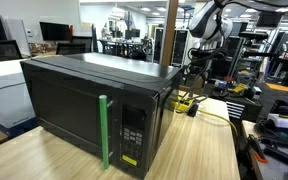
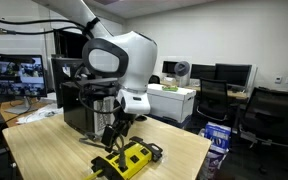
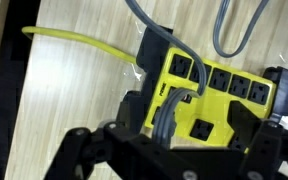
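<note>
exterior view: black microwave (image 1: 84,100) on the wooden table (image 1: 209,150), yellow power strip (image 1: 184,103) just beyond its right side | exterior view: gripper (image 2: 116,134) just above the strip, jaws spread, holding nothing | wrist view: grey plug (image 3: 174,100) seated in the strip, between the spread fingers

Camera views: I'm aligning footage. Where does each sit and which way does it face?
Exterior view: at the table, facing the microwave door; arm behind.
Exterior view: across the table, facing arm, open pincer above power strip.
Wrist view: looks down on the power strip; pincer at bottom.
All three show the power strip.
</note>
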Tool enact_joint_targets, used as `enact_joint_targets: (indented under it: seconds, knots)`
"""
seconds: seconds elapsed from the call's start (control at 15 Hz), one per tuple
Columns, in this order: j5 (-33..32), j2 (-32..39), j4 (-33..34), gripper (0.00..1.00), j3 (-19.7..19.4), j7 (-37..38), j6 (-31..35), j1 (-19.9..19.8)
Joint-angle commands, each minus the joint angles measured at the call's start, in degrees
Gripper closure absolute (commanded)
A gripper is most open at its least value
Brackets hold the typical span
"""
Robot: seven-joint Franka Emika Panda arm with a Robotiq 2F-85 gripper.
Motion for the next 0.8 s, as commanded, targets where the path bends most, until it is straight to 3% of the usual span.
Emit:
enact_joint_targets:
  seconds: [0.0, 0.13, 0.2, 0.33, 0.4, 0.73]
  knots:
    - [-2.3, 1.0, 0.9, 0.00, -0.6, 3.8, 0.8, 1.2]
    - [-3.0, 1.3, 1.1, 0.05, -0.7, 5.1, 1.2, 1.6]
    - [-3.3, 1.3, 1.1, 0.13, -0.8, 5.8, 1.3, 1.7]
    - [-4.6, 1.3, 1.3, 0.15, -0.9, 7.4, 1.6, 2.1]
    - [-5.2, 1.3, 1.3, 0.04, -1.0, 8.1, 1.6, 2.3]
    - [-7.7, 1.6, 1.4, 0.00, -1.2, 10.6, 1.3, 3.0]
